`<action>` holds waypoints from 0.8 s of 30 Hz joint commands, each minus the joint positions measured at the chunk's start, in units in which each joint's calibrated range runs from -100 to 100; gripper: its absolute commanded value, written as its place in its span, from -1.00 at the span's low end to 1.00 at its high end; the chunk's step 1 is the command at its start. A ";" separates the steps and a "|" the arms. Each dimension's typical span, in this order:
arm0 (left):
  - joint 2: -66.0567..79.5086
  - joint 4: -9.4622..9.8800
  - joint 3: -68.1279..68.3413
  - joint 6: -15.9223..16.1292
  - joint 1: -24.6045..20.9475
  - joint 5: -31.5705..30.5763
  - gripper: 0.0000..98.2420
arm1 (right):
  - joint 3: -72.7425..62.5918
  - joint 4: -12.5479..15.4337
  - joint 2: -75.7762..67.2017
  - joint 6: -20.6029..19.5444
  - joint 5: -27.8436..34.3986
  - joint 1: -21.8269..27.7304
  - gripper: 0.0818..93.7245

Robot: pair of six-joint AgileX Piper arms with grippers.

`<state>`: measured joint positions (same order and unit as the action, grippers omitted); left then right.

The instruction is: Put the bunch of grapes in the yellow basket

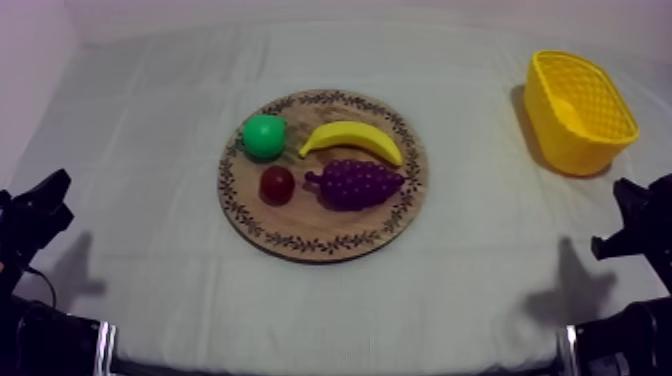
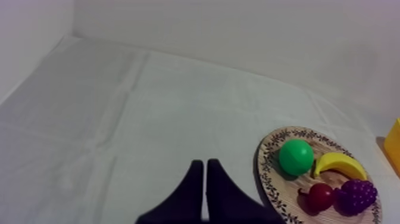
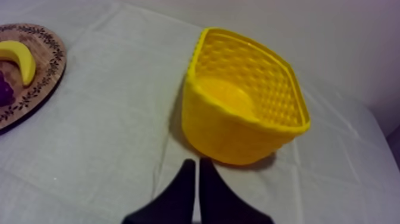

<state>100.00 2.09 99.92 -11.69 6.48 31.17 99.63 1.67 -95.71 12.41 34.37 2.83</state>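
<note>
Left gripper point(image 2: 205, 164) closed, right gripper point(image 3: 197, 162) closed, grapes point(image 1: 360, 184) beside banana point(image 1: 352, 138), small red fruit point(image 1: 277, 184)

Purple bunch of grapes point(image 1: 358, 184) lying on wooden board point(image 1: 322, 243); yellow basket point(image 1: 580, 112) upright, well apart.

This is looking like a robot test lab: a grey-white cloth point(image 1: 330, 310) is draping the table point(image 1: 150, 120), pale bare walls point(image 2: 238, 36) are rising at its far and left edges, and a black robot arm point(image 1: 30, 225) is sitting at each near corner, with bright toy fruit point(image 1: 350, 140) lying mid-table.
</note>
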 commanded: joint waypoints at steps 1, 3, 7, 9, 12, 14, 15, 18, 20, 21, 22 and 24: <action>0.00 0.03 -0.03 0.00 0.00 -0.05 -1.00 | 0.15 -0.13 -0.04 -5.06 -0.66 -0.08 -0.99; 0.00 0.03 -0.03 0.00 0.00 -0.05 -1.00 | 0.15 -0.13 -0.04 -5.04 -0.66 -0.08 -0.99; 0.00 0.03 -0.03 0.00 0.00 -0.05 -1.00 | 0.15 -0.15 -0.04 -5.05 -0.66 -0.08 -0.99; 0.00 0.03 -0.03 0.00 0.00 -0.05 -1.00 | 0.15 -0.16 -0.04 -5.08 -0.66 -0.08 -0.99; 0.00 0.03 -0.03 0.00 0.00 -0.05 -1.00 | 0.15 -0.17 -0.04 -5.07 -0.66 -0.08 -0.99; 0.00 0.03 -0.03 0.00 0.00 -0.05 -1.00 | 0.15 -0.17 -0.04 -4.94 -0.66 -0.08 -0.99; 0.00 0.03 -0.03 0.00 0.00 -0.05 -1.00 | 0.15 -0.17 -0.04 -4.77 -0.66 -0.08 -0.99; 0.00 0.03 -0.03 0.00 0.00 -0.05 -1.00 | 0.15 -0.09 -0.04 -3.93 -0.82 -0.08 -0.99; 0.00 0.03 -0.03 0.00 0.00 -0.05 -1.00 | 0.08 0.16 -0.04 -2.79 -1.42 -0.08 -0.99; 0.00 0.03 -0.03 0.00 0.00 -0.05 -1.00 | -0.10 0.08 0.04 -2.45 -1.77 -0.14 -0.99; 0.00 0.03 -0.03 0.00 0.00 -0.05 -1.00 | -0.46 -0.22 0.29 -2.35 -2.14 -0.28 -0.99; 0.00 0.03 -0.03 0.00 0.00 -0.05 -1.00 | -1.98 -1.20 1.50 -2.52 -2.74 -0.82 -0.99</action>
<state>100.00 2.09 99.92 -11.69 6.48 31.17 98.78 1.15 -94.90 10.07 31.98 2.27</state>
